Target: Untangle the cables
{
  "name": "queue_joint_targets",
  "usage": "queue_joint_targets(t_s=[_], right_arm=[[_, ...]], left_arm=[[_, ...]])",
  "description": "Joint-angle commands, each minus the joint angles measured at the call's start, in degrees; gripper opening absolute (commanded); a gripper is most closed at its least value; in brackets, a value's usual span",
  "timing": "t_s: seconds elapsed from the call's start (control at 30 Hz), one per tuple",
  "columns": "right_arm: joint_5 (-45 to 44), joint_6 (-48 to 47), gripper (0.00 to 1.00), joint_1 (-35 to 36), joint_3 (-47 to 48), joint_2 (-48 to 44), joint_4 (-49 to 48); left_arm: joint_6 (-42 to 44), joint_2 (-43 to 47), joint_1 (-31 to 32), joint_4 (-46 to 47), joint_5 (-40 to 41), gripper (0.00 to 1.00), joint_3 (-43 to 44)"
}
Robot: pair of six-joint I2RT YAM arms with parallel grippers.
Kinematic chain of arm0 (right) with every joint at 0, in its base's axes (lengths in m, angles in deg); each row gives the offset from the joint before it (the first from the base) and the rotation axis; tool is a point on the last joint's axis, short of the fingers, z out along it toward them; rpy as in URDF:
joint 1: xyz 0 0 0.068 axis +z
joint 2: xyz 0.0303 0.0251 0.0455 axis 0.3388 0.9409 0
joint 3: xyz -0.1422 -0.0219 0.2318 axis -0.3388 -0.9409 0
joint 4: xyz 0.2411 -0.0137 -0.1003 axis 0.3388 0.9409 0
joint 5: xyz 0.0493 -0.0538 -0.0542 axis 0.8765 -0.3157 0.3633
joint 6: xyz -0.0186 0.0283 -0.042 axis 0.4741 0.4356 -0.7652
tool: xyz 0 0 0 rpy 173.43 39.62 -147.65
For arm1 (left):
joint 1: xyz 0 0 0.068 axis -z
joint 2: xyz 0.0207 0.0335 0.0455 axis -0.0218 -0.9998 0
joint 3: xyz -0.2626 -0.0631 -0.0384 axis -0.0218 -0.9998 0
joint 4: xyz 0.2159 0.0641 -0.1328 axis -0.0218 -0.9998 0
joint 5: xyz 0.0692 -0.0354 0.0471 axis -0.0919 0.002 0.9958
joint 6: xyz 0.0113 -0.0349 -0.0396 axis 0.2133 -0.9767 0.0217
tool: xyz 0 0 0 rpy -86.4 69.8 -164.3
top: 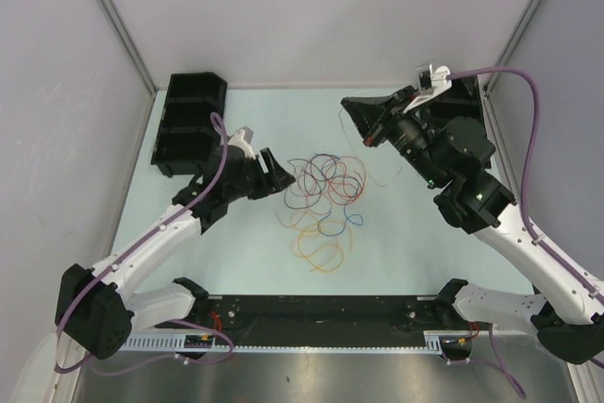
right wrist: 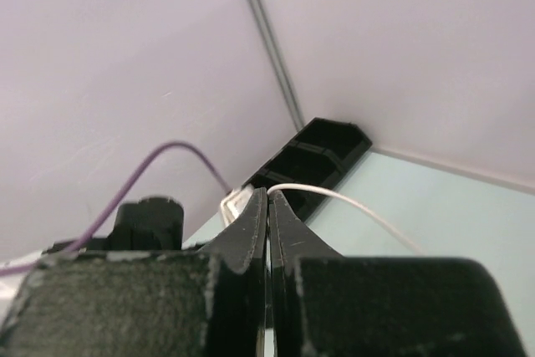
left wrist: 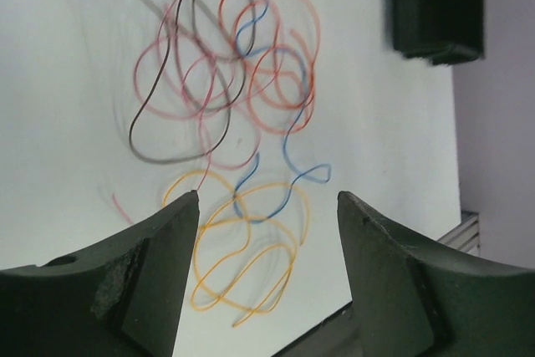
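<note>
The left jaws stand wide apart with nothing between them, held above the desk [top: 415, 243]. Straight ahead of their tips, partly framed by the gap in the left wrist view, lies the heap of cables [left wrist: 226, 106]. The orange cable [left wrist: 242, 265] is nearest, its loops just beyond the tips. Past it a blue cable [left wrist: 284, 152] snakes through, then come red loops [left wrist: 276, 81] and a dark purple cable [left wrist: 159, 114] farther out, all crossing one another. The right jaws are pressed together on the white cable [right wrist: 343, 201], which leaves their tips and arcs off to the side and down toward the desk. Seen from above, these jaws hang raised past the heap's far right side, apart from it. In that view the cables [top: 324, 197] sit between the two pairs of jaws, closer to the left pair. Bare desk runs from the heap toward the rail [top: 311, 342] at the near edge, and also out to the right below the right jaws. A black bin [top: 189, 125] stands behind the left jaws at the far left corner, and a second black bin [left wrist: 435, 6] sits at the far right, behind the right arm. The desk is pale blue-green and matte. Plain lilac-grey walls [top: 311, 7] close it in, with metal posts [top: 118, 21] at the corners.
</note>
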Motion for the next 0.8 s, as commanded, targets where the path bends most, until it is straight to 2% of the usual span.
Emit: queue_joint_targets(t_s=[0.0,0.33,0.47,0.53,0.57,0.7,0.77], right_arm=[[0.9,-1.7,0.00,-3.4,4.4,1.0,2.2],[3.2,0.8,0.00,-14.0,7.7,6.1,5.7],[2.9,0.3,0.00,-17.1,8.4,6.9,7.3],[3.0,0.1,0.00,-19.6,8.8,6.9,8.4],[3.0,0.0,0.00,-20.5,8.9,6.9,9.0],[1.6,-1.3,0.00,-24.3,8.9,5.7,12.1],[-1.0,-2.4,0.00,-24.9,8.9,5.2,13.4]], left_arm=[[1.9,2.9,-0.2,3.1,-3.3,0.72,-4.7],[7.3,10.9,-0.2,-4.9,3.0,0.72,-9.3],[10.3,14.7,-0.2,-6.6,5.8,0.79,-11.1],[10.1,17.3,-0.2,-8.0,10.5,0.83,-11.6],[10.0,18.3,-0.2,-7.9,11.2,1.00,-12.5],[8.2,22.5,-0.2,-10.2,18.4,1.00,-13.6],[8.0,23.1,-0.2,-9.4,18.6,0.98,-14.5]])
